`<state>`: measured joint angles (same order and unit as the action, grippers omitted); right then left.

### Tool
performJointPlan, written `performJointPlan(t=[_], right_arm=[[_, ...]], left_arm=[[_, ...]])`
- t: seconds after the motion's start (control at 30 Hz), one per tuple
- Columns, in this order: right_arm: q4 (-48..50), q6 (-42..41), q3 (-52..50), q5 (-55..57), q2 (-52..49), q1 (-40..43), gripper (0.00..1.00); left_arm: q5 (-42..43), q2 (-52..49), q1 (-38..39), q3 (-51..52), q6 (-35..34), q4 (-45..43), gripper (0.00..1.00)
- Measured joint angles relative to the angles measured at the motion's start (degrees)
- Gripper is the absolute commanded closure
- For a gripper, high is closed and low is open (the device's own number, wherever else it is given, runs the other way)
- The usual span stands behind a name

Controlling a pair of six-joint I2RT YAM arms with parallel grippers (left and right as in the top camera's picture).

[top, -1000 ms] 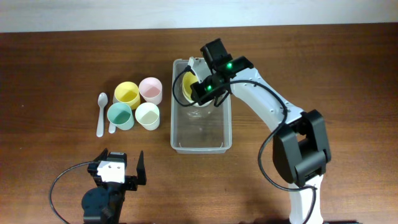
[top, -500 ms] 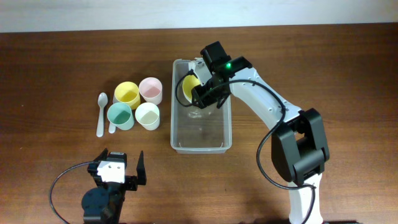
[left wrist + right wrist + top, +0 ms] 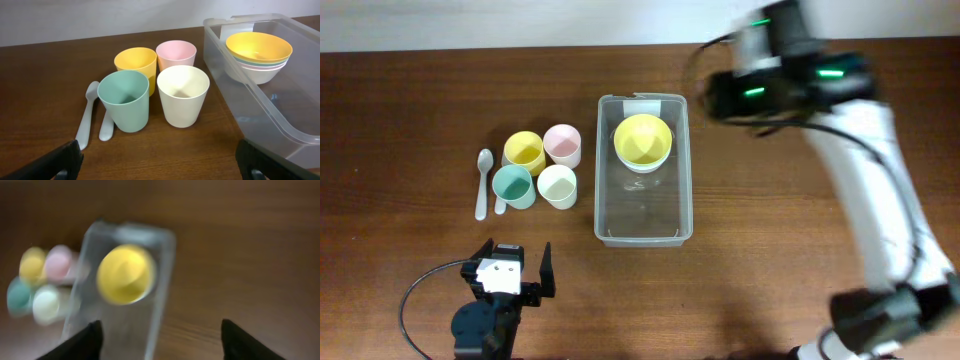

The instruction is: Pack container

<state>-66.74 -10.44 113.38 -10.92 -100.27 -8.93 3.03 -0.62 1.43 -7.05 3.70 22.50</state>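
Note:
The clear container (image 3: 604, 190) lies in the middle of the table, short end away from me. A stack of bowls with a yellow one on top (image 3: 642, 140) sits in its far end. My right gripper (image 3: 720, 97) is raised and blurred, up and to the right of the container. In the right wrist view the right gripper (image 3: 162, 342) is open and empty, with the container (image 3: 161, 275) and the yellow bowl (image 3: 125, 274) below it. My left gripper (image 3: 513, 258) rests open near the front edge. In the left wrist view the left gripper (image 3: 161, 162) holds nothing, and the container (image 3: 260, 107) is to its right.
Left of the container stand a yellow cup (image 3: 524, 151), a pink cup (image 3: 562, 143), a green cup (image 3: 513, 185) and a cream cup (image 3: 558, 185). Two pale spoons (image 3: 483, 180) lie left of them. The green cup (image 3: 123, 97) and cream cup (image 3: 183, 92) are nearest my left gripper.
My right gripper opened and let go of the yellow bowl, leaving it in the container's far end. It then rose and swung away to the right. The left arm has not moved.

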Motion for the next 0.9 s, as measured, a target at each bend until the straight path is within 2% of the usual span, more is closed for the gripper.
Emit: performJointPlan(t=[0.23,0.27,0.33,0.4,0.57,0.9], right_arm=[[-3.9,-3.9,0.1,-0.8,4.1,17.2,0.20],[-4.6,-4.2,0.1,-1.3,3.9,19.5,0.16],[-5.5,-4.4,0.1,-1.8,3.8,22.6,0.01],[-6.0,-4.9,0.1,-2.3,3.8,25.7,0.01],[-7.0,-4.9,0.1,-2.7,3.8,29.9,0.01],[-7.3,-4.9,0.1,-2.9,3.8,30.2,0.01]], left_arm=[[0.0,0.0,0.0,0.0,0.0,0.0,0.00],[0.0,0.0,0.0,0.0,0.0,0.0,0.00],[-0.3,0.0,0.0,0.0,0.0,0.0,0.00],[-0.7,0.0,0.0,0.0,0.0,-0.9,0.00],[-1.3,0.0,0.0,0.0,0.0,-2.5,0.00],[-1.5,-0.4,0.0,0.0,0.9,-6.1,0.00]])
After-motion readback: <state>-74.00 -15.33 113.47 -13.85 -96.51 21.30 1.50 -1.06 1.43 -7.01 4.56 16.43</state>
